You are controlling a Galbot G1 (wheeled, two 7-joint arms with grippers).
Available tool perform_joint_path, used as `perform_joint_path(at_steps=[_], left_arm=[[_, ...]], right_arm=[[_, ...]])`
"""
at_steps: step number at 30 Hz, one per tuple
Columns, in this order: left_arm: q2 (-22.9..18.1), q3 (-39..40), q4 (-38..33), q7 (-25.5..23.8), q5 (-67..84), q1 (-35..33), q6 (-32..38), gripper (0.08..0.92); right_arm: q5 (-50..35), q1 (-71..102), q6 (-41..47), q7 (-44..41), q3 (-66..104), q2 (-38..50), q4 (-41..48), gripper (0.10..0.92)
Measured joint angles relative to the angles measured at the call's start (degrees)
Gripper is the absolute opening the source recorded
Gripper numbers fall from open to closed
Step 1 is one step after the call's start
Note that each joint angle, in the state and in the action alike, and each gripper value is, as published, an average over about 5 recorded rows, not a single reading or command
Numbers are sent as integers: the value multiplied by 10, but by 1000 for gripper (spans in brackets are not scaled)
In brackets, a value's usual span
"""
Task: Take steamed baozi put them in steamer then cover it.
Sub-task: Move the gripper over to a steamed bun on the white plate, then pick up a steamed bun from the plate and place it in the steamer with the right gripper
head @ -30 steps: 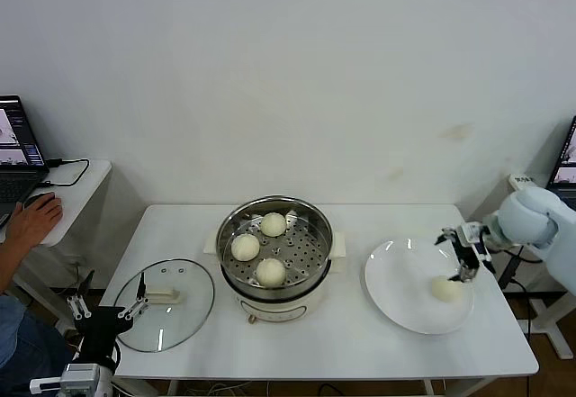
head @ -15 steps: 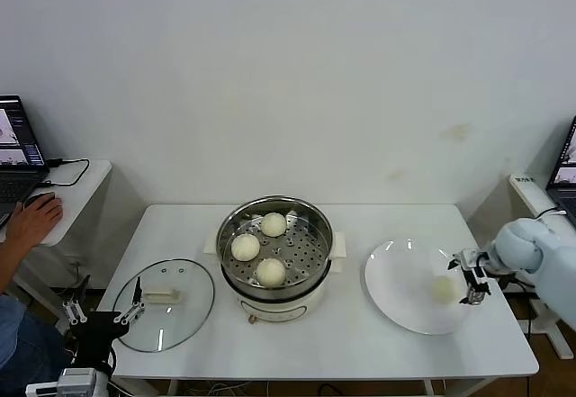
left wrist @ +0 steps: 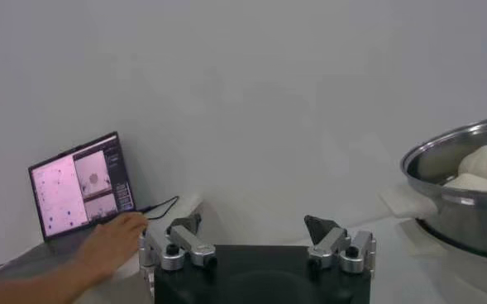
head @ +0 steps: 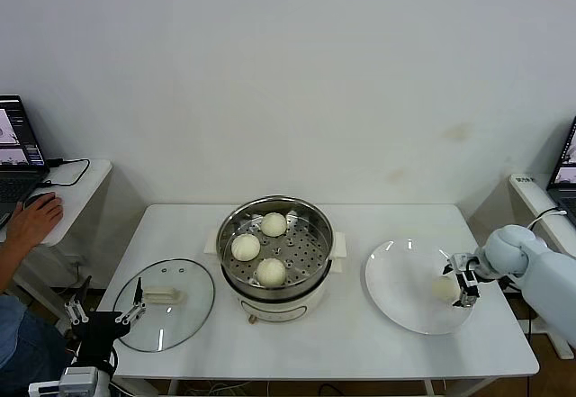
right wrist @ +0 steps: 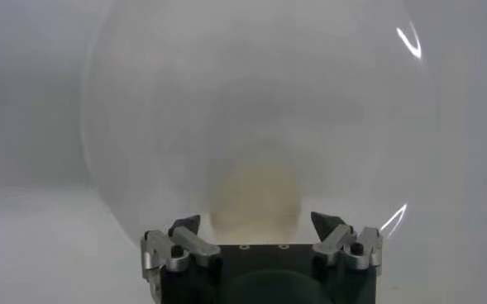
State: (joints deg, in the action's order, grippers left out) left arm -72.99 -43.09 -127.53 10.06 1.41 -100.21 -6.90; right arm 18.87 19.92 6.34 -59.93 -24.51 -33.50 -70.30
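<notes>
Reaching in low from the table's right edge in the head view, the right arm is bending at the elbow so that the right gripper (head: 461, 282) is pointing down over the plate (head: 396, 280), its fingers spread on either side of the last bun (head: 445, 288) without clamping it; this bun is lying on the right part of the plate. The steamer (head: 274, 251) is standing at the table's (head: 360, 343) middle with three buns (head: 273, 224) (head: 245, 247) (head: 270, 272) on its perforated tray, uncovered. The cover (head: 165, 304) is lying flat on the table to the steamer's left, handle up. The left gripper (head: 102, 315) is hanging low off the table's front-left corner, just beside the cover's rim, pointing level forward with fingers apart and gripping nothing. A person's hand (head: 31, 221) is resting on a side desk at far left near a laptop (head: 16, 149). In the left wrist view, the left gripper (left wrist: 255, 225) is showing both fingertips wide apart with only air between them; the steamer (left wrist: 458, 194) is standing off to one side with buns (left wrist: 484, 163) inside, and the laptop (left wrist: 79, 183) and hand (left wrist: 102, 246) are lying beyond. In the right wrist view, the right gripper (right wrist: 256, 223) is pointing straight at the bun (right wrist: 255, 195) on the plate (right wrist: 160, 107), the fingertips flanking it, still released.
</notes>
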Motion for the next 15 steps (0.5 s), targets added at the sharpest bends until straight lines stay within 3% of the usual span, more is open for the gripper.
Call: perform_joint_path(at_steps=[6, 15], left_arm=[[-1, 0, -2, 0, 0, -1, 0, 823], [-2, -2, -8, 1, 0, -4, 1, 823]], right_arm=[[2, -3, -1, -2, 1, -8, 8, 631], [-9, -22, 3, -11, -11, -6, 2, 544]])
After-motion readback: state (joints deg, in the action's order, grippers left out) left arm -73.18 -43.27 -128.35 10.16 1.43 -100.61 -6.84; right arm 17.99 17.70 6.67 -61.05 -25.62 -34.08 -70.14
